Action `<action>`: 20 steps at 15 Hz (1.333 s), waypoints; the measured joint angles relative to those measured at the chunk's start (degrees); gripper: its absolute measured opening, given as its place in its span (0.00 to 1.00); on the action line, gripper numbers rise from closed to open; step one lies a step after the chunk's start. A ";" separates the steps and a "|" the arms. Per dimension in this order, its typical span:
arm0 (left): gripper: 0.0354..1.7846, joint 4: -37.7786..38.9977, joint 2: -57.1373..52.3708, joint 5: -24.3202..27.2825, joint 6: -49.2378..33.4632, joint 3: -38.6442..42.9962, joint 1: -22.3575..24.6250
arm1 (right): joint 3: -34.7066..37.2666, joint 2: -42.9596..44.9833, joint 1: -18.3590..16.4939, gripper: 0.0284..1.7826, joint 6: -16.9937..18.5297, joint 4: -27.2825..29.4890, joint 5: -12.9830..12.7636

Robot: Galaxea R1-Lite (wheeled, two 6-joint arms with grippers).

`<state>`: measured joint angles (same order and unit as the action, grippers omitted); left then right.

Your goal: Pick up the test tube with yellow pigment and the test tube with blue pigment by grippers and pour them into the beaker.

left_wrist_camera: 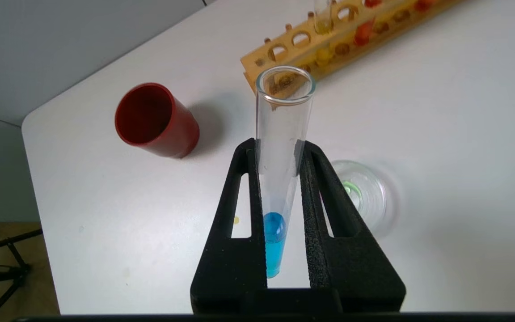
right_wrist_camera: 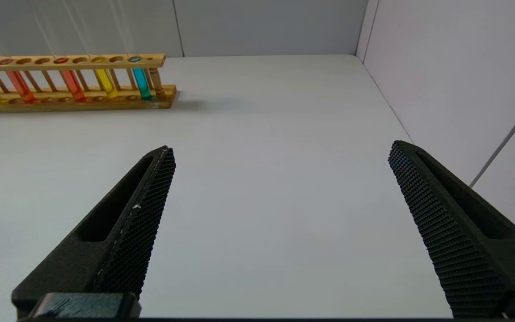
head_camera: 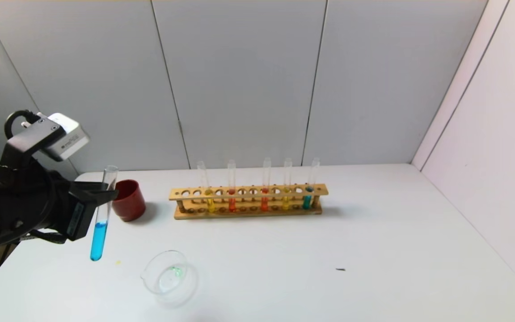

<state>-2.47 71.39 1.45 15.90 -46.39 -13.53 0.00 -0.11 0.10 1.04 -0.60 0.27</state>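
Note:
My left gripper [head_camera: 101, 193] [left_wrist_camera: 279, 152] is shut on the test tube with blue pigment [head_camera: 99, 232] [left_wrist_camera: 280, 134], held nearly upright above the table's left side. The beaker [head_camera: 168, 275] [left_wrist_camera: 365, 197] stands on the table to its right, nearer me, with a trace of green liquid. In the wooden rack [head_camera: 248, 201] stand two yellow tubes [head_camera: 209, 199] [head_camera: 286, 197], two orange-red ones and a blue twin [head_camera: 307, 197]. My right gripper [right_wrist_camera: 280, 156] is open and empty above bare table, out of the head view.
A dark red cup [head_camera: 128, 200] [left_wrist_camera: 154, 120] stands just behind the held tube. The rack also shows in the right wrist view [right_wrist_camera: 69, 80]. Grey walls close the back and right. A small yellow drop [head_camera: 117, 262] lies by the beaker.

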 joint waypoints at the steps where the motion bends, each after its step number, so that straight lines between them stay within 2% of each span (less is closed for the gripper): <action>1: 0.15 -2.26 -0.56 0.12 0.77 0.37 -0.09 | 0.00 0.00 0.00 0.98 0.01 0.00 0.02; 5: 0.15 -6.50 -0.94 -1.04 2.29 3.39 -2.17 | 0.00 0.00 0.01 0.98 0.00 0.00 0.00; 11: 0.15 -13.62 2.47 -8.69 4.25 4.33 -5.89 | 0.00 0.00 0.01 0.98 0.00 0.00 -0.02; 14: 0.15 -14.01 6.23 -9.87 4.22 3.89 -6.25 | 0.00 0.00 0.01 0.98 0.01 0.02 0.00; 20: 0.15 -14.34 15.91 -16.86 5.10 2.10 -8.00 | 0.00 0.00 0.01 0.98 0.01 0.00 0.02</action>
<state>-16.81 87.30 -15.41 20.99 -44.29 -21.53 0.00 -0.11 0.11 1.05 -0.60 0.29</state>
